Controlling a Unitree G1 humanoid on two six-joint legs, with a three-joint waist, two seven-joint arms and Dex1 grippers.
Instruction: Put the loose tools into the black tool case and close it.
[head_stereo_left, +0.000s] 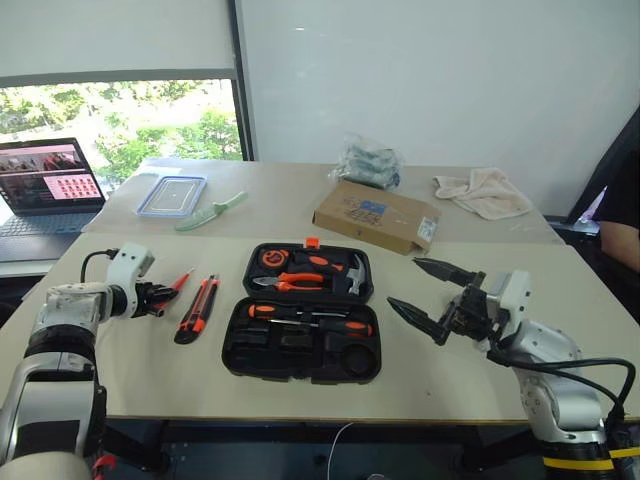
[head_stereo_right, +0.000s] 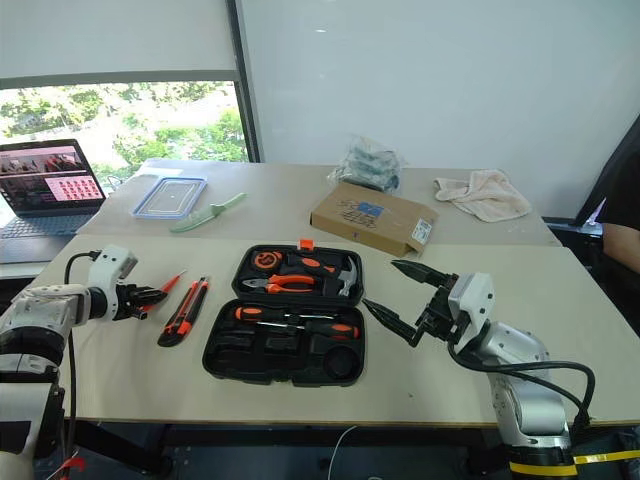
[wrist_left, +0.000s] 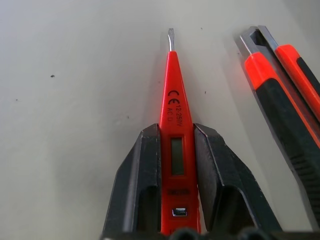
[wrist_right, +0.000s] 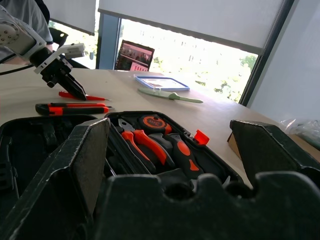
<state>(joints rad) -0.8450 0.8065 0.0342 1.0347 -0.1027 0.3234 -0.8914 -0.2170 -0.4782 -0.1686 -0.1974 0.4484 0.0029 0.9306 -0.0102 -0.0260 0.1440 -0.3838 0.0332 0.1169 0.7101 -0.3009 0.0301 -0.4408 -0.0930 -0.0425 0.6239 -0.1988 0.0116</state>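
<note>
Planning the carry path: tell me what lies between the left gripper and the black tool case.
In the left eye view, the utility knife lies on the table between the left gripper, its fingers shut on the slim orange driver, and the black tool case.

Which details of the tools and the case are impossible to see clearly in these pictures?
- Slim orange driver: left wrist view; its rear end is cut off by the picture edge, between the left gripper's fingers.
- Utility knife: left wrist view; cut off at the right edge.
- Black tool case: right wrist view; the right gripper's open fingers hide its near half.
- Laptop: head views; screen content too small.
</note>
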